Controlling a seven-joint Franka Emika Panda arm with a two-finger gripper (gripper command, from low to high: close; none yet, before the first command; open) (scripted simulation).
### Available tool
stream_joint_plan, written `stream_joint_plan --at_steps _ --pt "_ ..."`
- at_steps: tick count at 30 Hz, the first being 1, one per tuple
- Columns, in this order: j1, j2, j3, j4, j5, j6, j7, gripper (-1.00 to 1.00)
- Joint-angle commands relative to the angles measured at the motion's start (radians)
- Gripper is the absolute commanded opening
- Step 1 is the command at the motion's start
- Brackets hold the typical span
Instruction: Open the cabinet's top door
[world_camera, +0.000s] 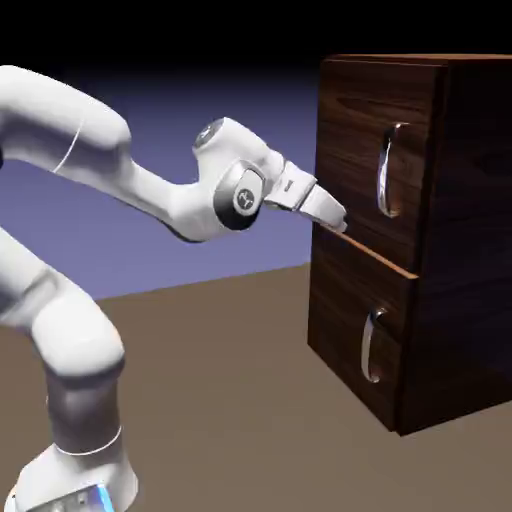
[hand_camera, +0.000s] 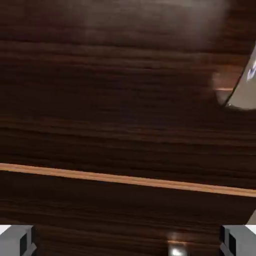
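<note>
Top door (world_camera: 372, 150) shut, open pincer (world_camera: 338, 222) at its lower left edge, handle (world_camera: 388, 170) apart.

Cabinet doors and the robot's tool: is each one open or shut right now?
top door: shut or barely ajar, a thin light wood strip shows under it.
lower panel: shut.
tool: open, fingers wide apart, at the top door's lower edge, holding nothing, away from the handle.

cabinet (world_camera: 440, 240) – dark glossy wood-grain; handles – shiny metal
</note>
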Motion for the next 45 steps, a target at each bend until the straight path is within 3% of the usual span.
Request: stream_joint_plan --at_steps 1,45 --pt "0.014 -0.005 -0.014 0.006 -0.044 -0.003 0.034 0.00" --pt "0.618 -0.225 -0.620 0.280 -1.957 -0.156 1.549 0.00"
